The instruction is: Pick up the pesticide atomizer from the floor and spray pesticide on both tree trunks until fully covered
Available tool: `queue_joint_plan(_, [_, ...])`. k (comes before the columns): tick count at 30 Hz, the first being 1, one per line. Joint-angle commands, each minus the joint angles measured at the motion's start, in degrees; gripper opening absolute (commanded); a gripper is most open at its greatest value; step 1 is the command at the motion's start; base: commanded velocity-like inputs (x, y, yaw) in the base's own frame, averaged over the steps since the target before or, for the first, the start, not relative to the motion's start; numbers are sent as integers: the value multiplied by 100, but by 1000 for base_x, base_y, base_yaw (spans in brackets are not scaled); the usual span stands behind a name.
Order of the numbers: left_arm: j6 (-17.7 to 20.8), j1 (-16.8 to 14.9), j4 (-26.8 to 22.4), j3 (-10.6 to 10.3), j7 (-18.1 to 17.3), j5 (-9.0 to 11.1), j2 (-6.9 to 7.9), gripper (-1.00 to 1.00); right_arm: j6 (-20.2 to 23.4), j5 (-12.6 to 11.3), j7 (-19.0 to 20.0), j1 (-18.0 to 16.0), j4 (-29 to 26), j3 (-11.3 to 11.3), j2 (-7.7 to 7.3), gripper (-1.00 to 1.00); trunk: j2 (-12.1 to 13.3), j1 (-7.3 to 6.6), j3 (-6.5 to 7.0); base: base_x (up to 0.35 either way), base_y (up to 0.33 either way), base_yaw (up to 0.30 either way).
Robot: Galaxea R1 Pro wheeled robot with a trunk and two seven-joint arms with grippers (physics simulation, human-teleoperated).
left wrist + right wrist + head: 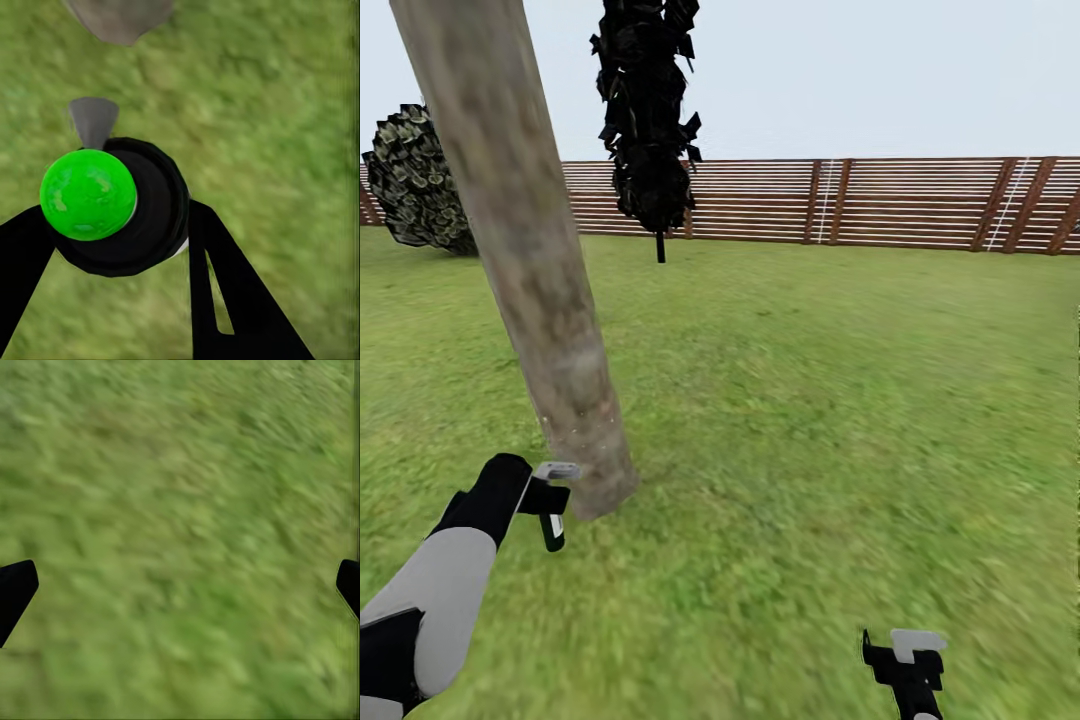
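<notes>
Left tool [550, 500] closed around the pesticide atomizer [553, 512], held low, just beside the base of the near tree trunk [530, 260]. From the left wrist camera the bottle [131, 206] sits clamped between both black fingers [225, 285], seen end-on: dark round body, bright green cap toward the lens, grey nozzle [94, 120] pointing toward the trunk foot [120, 16] at the frame edge. Right tool [908, 668] hangs low over bare lawn [840, 400], fingers spread wide and empty; the right wrist camera has only the two finger ends [15, 589] at opposite sides, with grass [180, 540] between. Trunk is thick, mottled grey-brown, and looks tilted in the head view. Faint pale speckling near its lower part; whether that is spray cover I cannot tell. Beyond: a dark columnar tree [650, 120], a low bush [420, 180], and a brown slatted fence [860, 200] along the far edge of the lawn. Progress, as judged: pickup done, atomizer brought to the first tree and aimed at it. Left: covering this trunk fully along its height, then the second thick-trunked tree, not in sight from here.
</notes>
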Motion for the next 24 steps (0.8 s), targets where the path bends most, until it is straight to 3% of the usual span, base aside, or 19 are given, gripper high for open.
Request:
queue_joint_plan(1, [15, -5, -6, 26, -57, -60, -9, -100, -15, 60, -14, -4, 7, -41, 3, 100, -2, -1, -5, 1, -275, 0])
queue_joint_plan(6, [15, -5, -5, 27, -56, -60, -5, -100, -15, 60, -14, -4, 7, -41, 3, 100, -2, -1, -5, 0, -275, 71])
queue_joint_plan(16, [13, 9, -6, 30, 65, -60, 15, -100, -15, 60, -14, -4, 7, -41, 3, 100, -2, -1, -5, 39, -275, 269])
queue_joint_plan(17, [8, 76, -7, 54, 140, -56, 31, -100, -15, 60, -14, -4, 7, -41, 3, 100, -2, -1, -5, 121, -275, 262])
queue_joint_plan(20, [-95, 251, -27, 419, 221, -52, 44, -100, -15, 60, -14, -4, 7, -41, 2, 100, -2, -1, -5, 142, -269, 85])
queue_joint_plan(22, [-201, 283, -13, 512, 265, -47, -52, -100, -15, 60, -14, -4, 7, -41, 0, 100, -2, -1, -5, 187, -238, 17])
queue_joint_plan(24, [-235, 291, -13, 539, 317, -50, -306, -100, -15, 60, -14, -4, 7, -41, -3, 100, -2, -1, -5, 222, -206, 5])
